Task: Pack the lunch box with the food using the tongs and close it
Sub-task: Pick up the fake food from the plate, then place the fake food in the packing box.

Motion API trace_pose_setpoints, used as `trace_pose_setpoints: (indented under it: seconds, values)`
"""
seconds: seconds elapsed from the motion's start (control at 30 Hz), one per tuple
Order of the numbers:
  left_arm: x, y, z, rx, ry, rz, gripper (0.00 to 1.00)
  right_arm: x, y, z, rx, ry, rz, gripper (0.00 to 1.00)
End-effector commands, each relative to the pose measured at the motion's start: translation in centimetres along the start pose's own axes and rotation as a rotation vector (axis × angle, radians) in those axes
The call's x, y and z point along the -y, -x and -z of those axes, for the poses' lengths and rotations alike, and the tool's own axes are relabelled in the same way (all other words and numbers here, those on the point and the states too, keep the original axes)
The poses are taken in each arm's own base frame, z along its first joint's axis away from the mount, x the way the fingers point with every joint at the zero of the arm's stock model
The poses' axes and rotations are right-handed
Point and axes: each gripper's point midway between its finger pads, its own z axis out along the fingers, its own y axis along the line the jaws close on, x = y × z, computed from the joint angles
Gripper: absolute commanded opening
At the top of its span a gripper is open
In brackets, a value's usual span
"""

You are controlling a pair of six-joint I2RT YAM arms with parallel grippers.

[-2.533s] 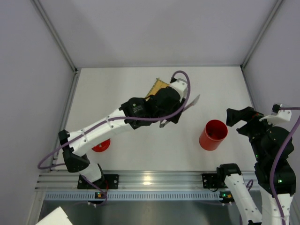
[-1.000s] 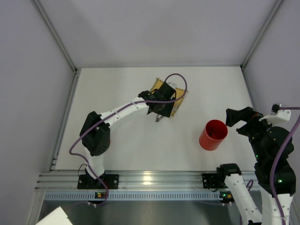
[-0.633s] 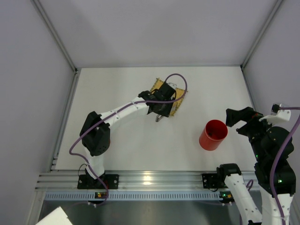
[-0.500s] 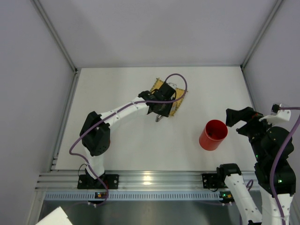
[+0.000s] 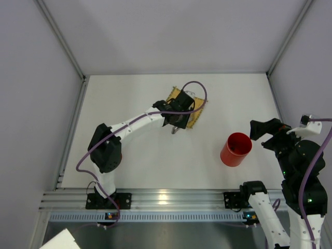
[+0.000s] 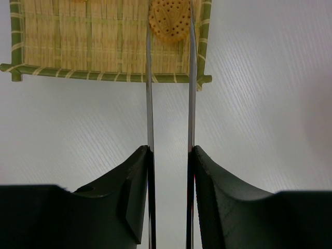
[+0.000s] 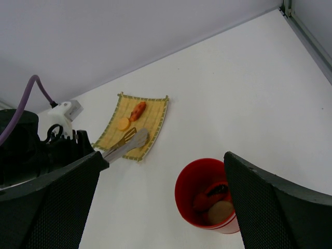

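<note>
My left gripper [image 6: 170, 155] is shut on the tongs [image 6: 149, 104], whose two thin arms run forward over the woven mat [image 6: 83, 41]. A round yellow dotted food piece [image 6: 169, 21] lies on the mat between the tong arms near their tips. In the top view the left gripper [image 5: 176, 124] hangs over the mat's near edge. The red lunch box [image 5: 236, 149] stands open to the right with food [image 7: 220, 211] inside. My right gripper [image 7: 163, 155] stays open above the lunch box [image 7: 189, 194]. A yellow piece [image 7: 123, 124] and an orange-red piece [image 7: 138, 110] rest on the mat.
The mat [image 5: 196, 115] lies in the middle of the white table, towards the back. Grey walls enclose the table on three sides. An aluminium rail [image 5: 166, 197] runs along the near edge by the arm bases.
Since the earliest frame my left arm has come down over the mat with the tongs. Over the last second neither arm has moved much.
</note>
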Motion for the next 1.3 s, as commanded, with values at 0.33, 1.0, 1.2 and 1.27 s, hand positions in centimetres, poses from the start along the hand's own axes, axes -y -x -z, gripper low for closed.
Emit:
trace_pose_setpoints:
  seconds: [0.33, 1.0, 1.2, 1.27]
  values:
    - [0.6, 5.5, 7.2, 0.198, -0.065, 0.005, 0.36, 0.2, 0.1, 0.0, 0.006, -0.008, -0.005, 1.00]
    - [13.8, 3.2, 18.8, 0.304, -0.339, -0.229, 0.38, -0.2, 0.6, 0.1, 0.013, 0.002, -0.007, 0.99]
    - [16.9, 1.5, 20.5, 0.301, -0.432, -0.277, 0.38, -0.2, 0.8, 0.1, 0.015, 0.001, -0.004, 0.99]
    - [17.6, 0.8, 20.6, 0.291, -0.448, -0.291, 0.38, -0.2, 0.7, 0.2, 0.015, 0.001, -0.006, 0.99]
